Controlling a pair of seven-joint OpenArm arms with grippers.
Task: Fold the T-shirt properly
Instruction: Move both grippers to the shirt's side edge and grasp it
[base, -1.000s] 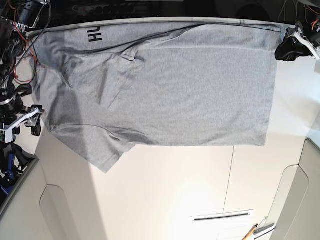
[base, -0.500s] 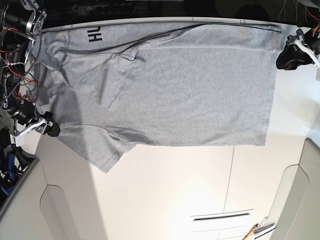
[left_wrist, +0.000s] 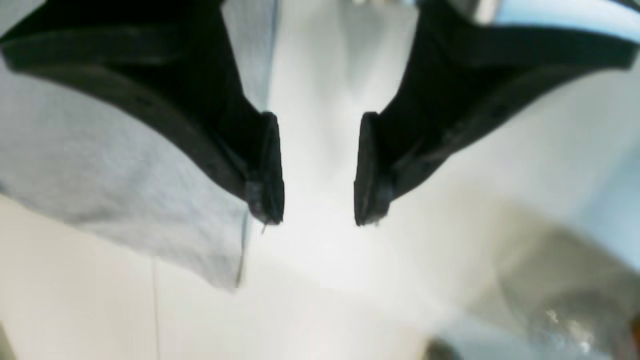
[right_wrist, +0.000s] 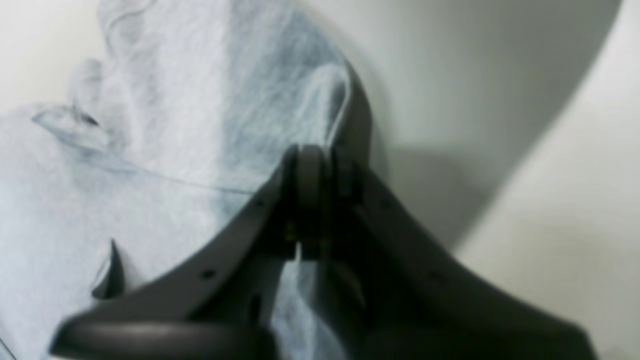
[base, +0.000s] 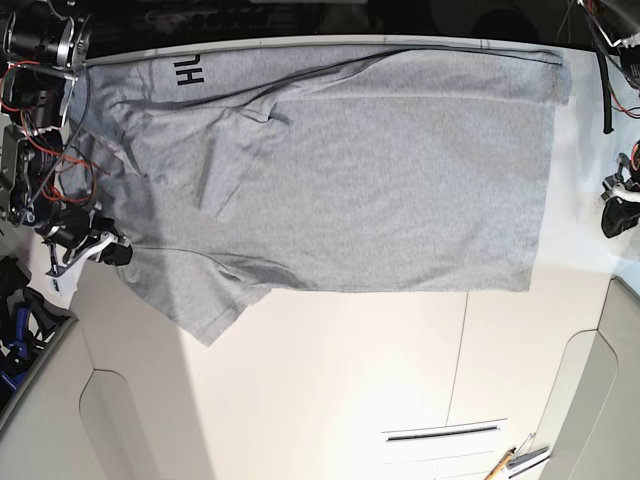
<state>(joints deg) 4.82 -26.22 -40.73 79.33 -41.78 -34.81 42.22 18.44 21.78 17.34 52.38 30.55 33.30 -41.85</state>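
Note:
The light grey T-shirt (base: 380, 170) lies spread across the far half of the white table (base: 350, 380). Black letters (base: 188, 68) show near its far left corner. At the shirt's left edge, by the sleeve, my right gripper (base: 112, 252) is shut on a raised fold of the cloth; the right wrist view shows the gripper (right_wrist: 317, 165) pinching the T-shirt (right_wrist: 175, 125). My left gripper (base: 612, 215) hangs open over bare table, to the right of the shirt. In the left wrist view this gripper (left_wrist: 317, 200) holds nothing, and the T-shirt (left_wrist: 100, 180) ends just left of it.
Red and black cables (base: 40, 130) and arm hardware crowd the left side. A pencil and a small metal strip (base: 505, 460) lie at the table's front edge. Grey curved panels (base: 590, 400) flank the front corners. A seam (base: 460, 360) runs through the tabletop.
My right gripper moved onto the shirt's left edge and shut on the cloth. My left gripper left the shirt's far right corner and came nearer along the table's right side, staying open.

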